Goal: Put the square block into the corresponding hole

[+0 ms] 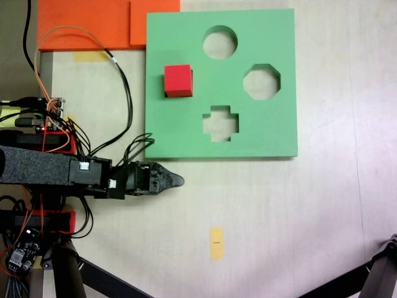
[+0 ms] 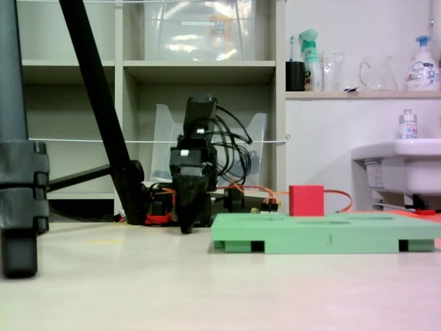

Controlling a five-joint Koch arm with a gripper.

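Arm: Koch arm reaches down to the table from above at left of the top-down fixed view, wires looping off it twd the board.
Gripper (image 1: 177,180): tip rests just off the green foam board's (image 1: 273,136) near-left corner, apart from it; in the low fixed view gripper (image 2: 186,227) points down at the tabletop. Jaws lie one behind the other, so can't tell if they're parted or closed; nothing seen betw them.
Square block (image 1: 178,81): red cube sits on the board's left part, apparently over/in the square hole, which can't be seen; from the side the block (image 2: 306,201) stands proud of the board top, so prob. not fully sunk.
Other holes: round (image 1: 220,42), cross (image 1: 221,123), octagonal (image 1: 262,81), all open.
Risk: if block is only perched, a nudge from the arm or wires could tip it out; a skewed edge would jam it.
Risk 2: gripper swinging twd the board may shove the light foam & shift the block.
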